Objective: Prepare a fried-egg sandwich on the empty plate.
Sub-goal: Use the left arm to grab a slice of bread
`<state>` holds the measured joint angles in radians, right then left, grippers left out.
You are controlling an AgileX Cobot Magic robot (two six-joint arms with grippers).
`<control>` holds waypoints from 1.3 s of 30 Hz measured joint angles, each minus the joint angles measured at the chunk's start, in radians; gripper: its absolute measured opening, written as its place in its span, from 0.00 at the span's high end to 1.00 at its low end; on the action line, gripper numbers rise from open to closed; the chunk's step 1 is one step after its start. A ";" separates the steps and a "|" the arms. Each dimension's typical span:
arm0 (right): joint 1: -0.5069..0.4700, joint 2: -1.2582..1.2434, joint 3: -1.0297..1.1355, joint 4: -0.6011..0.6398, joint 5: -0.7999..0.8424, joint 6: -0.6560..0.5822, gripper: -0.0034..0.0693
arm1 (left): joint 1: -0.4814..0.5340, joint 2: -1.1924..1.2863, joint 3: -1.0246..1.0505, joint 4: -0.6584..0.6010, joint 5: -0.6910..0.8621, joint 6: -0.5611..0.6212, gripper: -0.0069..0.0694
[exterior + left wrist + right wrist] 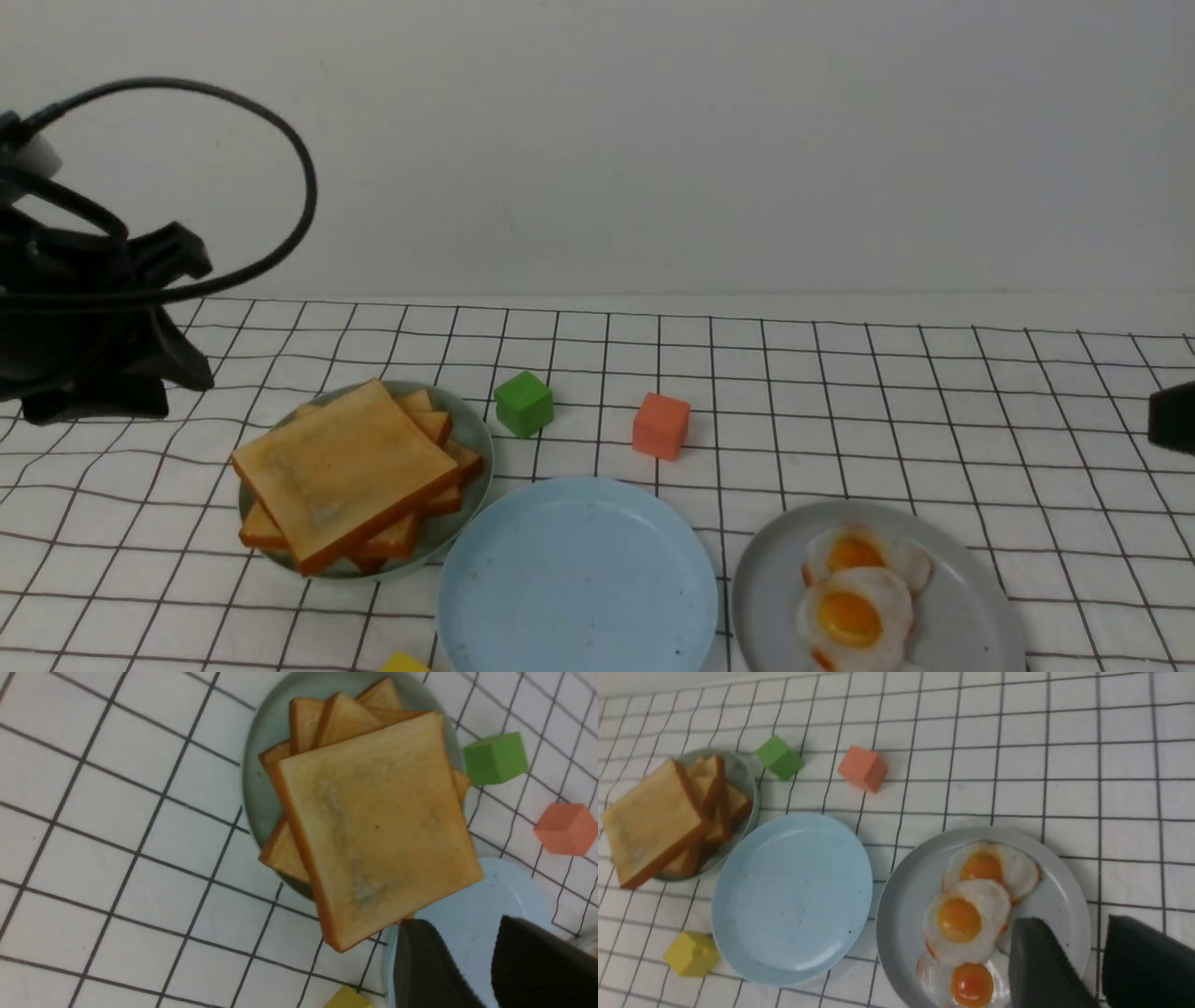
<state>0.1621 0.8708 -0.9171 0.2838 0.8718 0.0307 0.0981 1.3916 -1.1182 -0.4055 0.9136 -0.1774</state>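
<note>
The empty pale blue plate (579,579) sits at the front centre with nothing on it; it also shows in the left wrist view (472,900) and the right wrist view (794,891). No stacked sandwich is in view. Loose toast slices (345,471) lie askew on a pale green plate (471,425) to its left. Three fried eggs (966,919) lie on a grey plate (906,896) to its right. My left gripper (460,924) is open and empty, in the air left of the toast (378,826) plate. My right gripper (1071,921) is open and empty in the air right of the grey plate.
A green cube (523,403) and an orange cube (661,426) stand behind the blue plate. A yellow cube (403,664) lies at the front edge, left of it. The left arm (93,327) with its cable loop fills the far left. The cloth is white with a black grid.
</note>
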 joint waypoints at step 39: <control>0.007 0.000 0.001 0.029 0.002 -0.086 0.62 | 0.236 0.570 -0.008 -0.678 0.006 0.980 0.18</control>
<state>0.1690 0.8708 -0.9161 0.3124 0.8741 -0.0556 0.3340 1.9620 -1.1262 -1.0832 0.9192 0.8030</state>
